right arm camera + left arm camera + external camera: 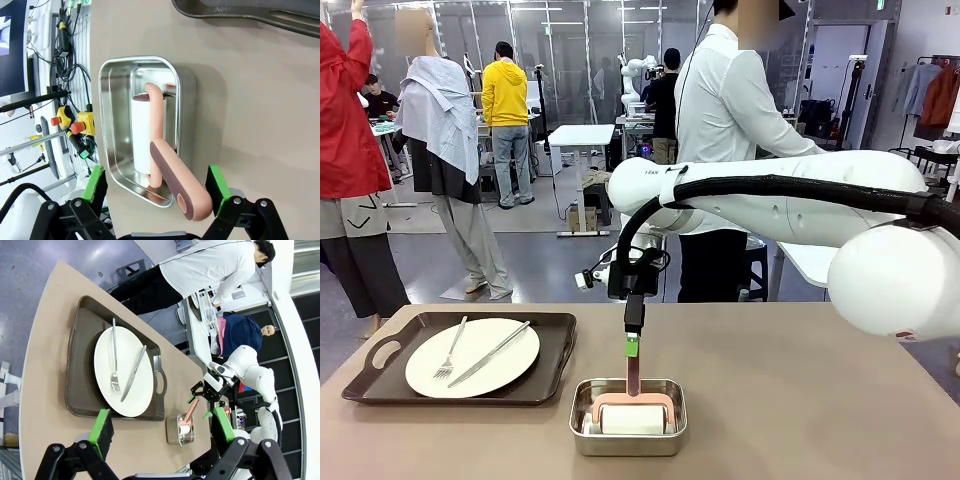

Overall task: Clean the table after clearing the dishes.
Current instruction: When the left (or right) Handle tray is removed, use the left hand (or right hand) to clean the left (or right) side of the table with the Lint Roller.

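On the left of the brown table (800, 400) sits a dark tray (560, 350) holding a white plate (505, 375) with a fork (450, 355) and knife (490, 353). My right gripper (632, 350) points down over a steel pan (582, 440) holding a lint roller (633, 415). In the right wrist view, the right gripper (156, 182) is open, its green pads (217, 182) on either side of the pink handle (175, 180) without touching it. My left gripper (162, 425) hangs open high above the table (45, 365), facing the tray (80, 365) and plate (142, 390).
A person in a white shirt (730, 110) stands at the table's far side, turned toward a white side table (810, 262). The steel pan (112, 140) lies near the table's front edge, just right of the tray (240, 12). Bare tabletop (250, 100) spreads to the right.
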Tool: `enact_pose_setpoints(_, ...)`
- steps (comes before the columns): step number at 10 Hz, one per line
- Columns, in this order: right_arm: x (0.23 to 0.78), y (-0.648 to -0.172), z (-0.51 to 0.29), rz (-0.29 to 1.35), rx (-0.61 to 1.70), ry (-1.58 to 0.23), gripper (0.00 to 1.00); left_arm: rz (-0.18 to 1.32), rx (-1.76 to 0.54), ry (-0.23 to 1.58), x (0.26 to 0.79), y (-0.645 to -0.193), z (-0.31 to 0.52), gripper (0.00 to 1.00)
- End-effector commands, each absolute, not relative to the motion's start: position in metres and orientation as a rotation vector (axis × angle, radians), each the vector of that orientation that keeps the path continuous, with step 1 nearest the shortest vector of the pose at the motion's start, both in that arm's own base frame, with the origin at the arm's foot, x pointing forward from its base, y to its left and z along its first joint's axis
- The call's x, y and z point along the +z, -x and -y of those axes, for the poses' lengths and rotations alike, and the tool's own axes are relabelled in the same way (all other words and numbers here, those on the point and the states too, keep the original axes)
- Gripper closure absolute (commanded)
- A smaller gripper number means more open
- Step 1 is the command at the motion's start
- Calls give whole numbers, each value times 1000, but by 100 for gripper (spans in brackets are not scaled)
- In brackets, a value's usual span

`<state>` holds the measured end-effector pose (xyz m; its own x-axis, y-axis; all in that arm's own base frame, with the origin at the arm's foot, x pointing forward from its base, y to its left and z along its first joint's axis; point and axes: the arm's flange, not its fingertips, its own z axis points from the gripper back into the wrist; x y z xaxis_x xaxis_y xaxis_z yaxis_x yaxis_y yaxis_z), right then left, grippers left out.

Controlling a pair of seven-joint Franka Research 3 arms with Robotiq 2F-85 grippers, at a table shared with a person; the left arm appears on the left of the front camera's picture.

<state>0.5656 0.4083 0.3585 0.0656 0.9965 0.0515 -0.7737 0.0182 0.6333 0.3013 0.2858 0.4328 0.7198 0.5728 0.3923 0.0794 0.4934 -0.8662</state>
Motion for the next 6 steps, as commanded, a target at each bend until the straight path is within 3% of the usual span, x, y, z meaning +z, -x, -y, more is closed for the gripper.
enact_pose_setpoints(1,363,-574,-417,-503,1489,-586,0,736,316,1036,434,-296,-287,0)
enact_pose_setpoints(3,363,-573,-417,-511,1492,-579,0,736,316,1036,434,-296,-287,0)
enact_pose_setpoints(4,364,-573,-418,-503,1501,-574,15,736,316,1036,434,-296,-287,0)
enact_pose_setpoints(5,364,-572,-418,-503,1501,-569,18,736,316,1036,434,-296,-287,0)
enact_pose_setpoints(6,365,-573,-418,-498,1498,-565,34,736,316,1036,434,-296,-287,0)
